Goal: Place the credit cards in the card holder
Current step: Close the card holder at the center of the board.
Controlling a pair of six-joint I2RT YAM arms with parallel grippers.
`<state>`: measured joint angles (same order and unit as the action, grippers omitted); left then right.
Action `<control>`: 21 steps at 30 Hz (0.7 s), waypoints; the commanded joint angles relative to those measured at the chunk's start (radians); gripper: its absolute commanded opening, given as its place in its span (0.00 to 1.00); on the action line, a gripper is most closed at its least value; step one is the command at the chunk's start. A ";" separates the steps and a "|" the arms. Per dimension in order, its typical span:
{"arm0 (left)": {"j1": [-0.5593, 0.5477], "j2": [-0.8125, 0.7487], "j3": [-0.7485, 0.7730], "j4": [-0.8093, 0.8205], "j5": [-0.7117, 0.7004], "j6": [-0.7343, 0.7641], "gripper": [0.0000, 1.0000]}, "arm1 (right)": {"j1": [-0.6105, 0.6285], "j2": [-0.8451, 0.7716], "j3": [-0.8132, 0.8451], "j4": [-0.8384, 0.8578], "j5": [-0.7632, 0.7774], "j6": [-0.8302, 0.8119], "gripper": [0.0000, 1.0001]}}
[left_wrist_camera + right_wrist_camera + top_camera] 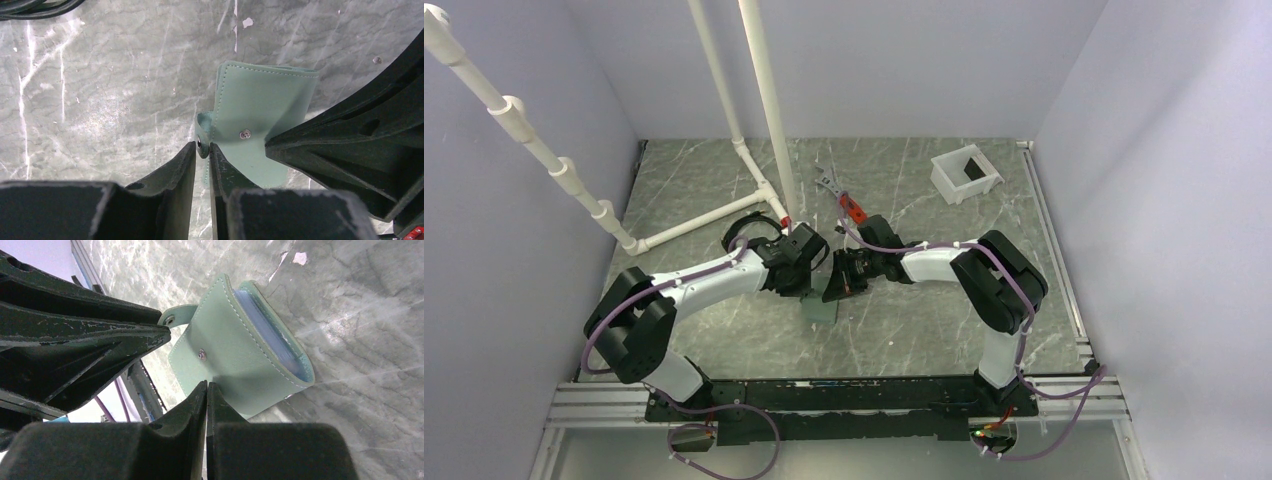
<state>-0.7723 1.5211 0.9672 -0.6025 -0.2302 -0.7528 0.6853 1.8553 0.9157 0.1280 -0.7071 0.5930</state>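
Note:
The card holder point(820, 312) is a mint-green folding wallet on the table between both grippers. In the right wrist view it point(235, 350) is folded over with its clear, bluish plastic sleeves point(270, 330) showing inside its open edge. The tan-brown card is out of view. My left gripper point(202, 145) is closing on the wallet's snap tab point(202, 131). My right gripper point(206, 384) is shut, its tips against the wallet's outer face below the snap stud point(202, 355). Its fingers point(350, 145) lie over the wallet's corner in the left wrist view.
A white square tub point(966, 172) stands at the back right. A red-handled tool point(844, 202) lies behind the grippers. A white pipe frame point(764, 110) rises at the back left, with a black cable loop point(749, 230) at its foot.

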 commanded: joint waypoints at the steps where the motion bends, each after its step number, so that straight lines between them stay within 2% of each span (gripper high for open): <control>1: -0.004 0.007 0.038 0.010 -0.003 -0.002 0.21 | 0.014 0.030 0.015 -0.026 0.058 -0.039 0.06; 7: -0.004 0.016 0.046 0.010 0.006 -0.004 0.15 | 0.014 0.031 0.017 -0.031 0.059 -0.042 0.06; 12: -0.004 0.015 0.045 0.001 -0.004 -0.002 0.00 | 0.017 0.039 0.014 -0.025 0.055 -0.039 0.05; 21: -0.002 -0.058 -0.023 0.113 0.077 0.024 0.00 | 0.017 0.052 0.024 -0.034 0.073 -0.056 0.05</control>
<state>-0.7723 1.5280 0.9726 -0.5774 -0.2054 -0.7441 0.6853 1.8648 0.9257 0.1230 -0.7124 0.5896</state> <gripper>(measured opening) 0.010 0.051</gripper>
